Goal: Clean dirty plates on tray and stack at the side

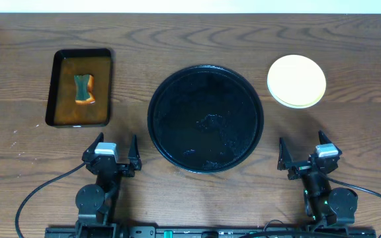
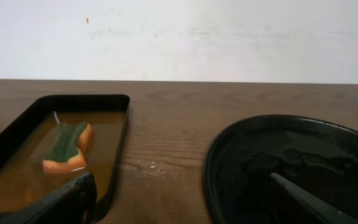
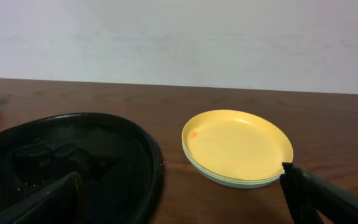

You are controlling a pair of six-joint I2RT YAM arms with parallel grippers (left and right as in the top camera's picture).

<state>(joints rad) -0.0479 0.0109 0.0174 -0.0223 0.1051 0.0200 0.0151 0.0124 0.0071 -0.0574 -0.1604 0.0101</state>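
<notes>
I have the left gripper (image 1: 116, 149) and the right gripper (image 1: 303, 151) raised at my near edge, fingers spread wide, gripping nothing. The large round glossy black tray (image 1: 177, 99) lies between them, just ahead, streaked with water. The stack of small round plates (image 1: 296, 80), pale yellow on top, sits ahead of the right fingers, near the tray but apart from it. The rectangular black tray of brown liquid (image 1: 53, 86) holds a green-and-orange sponge (image 1: 83, 89) ahead of the left fingers.

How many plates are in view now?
2: the yellow plate tops a stack right of the black tray; a mint plate peeks out beneath it. Another may be hidden.
</notes>
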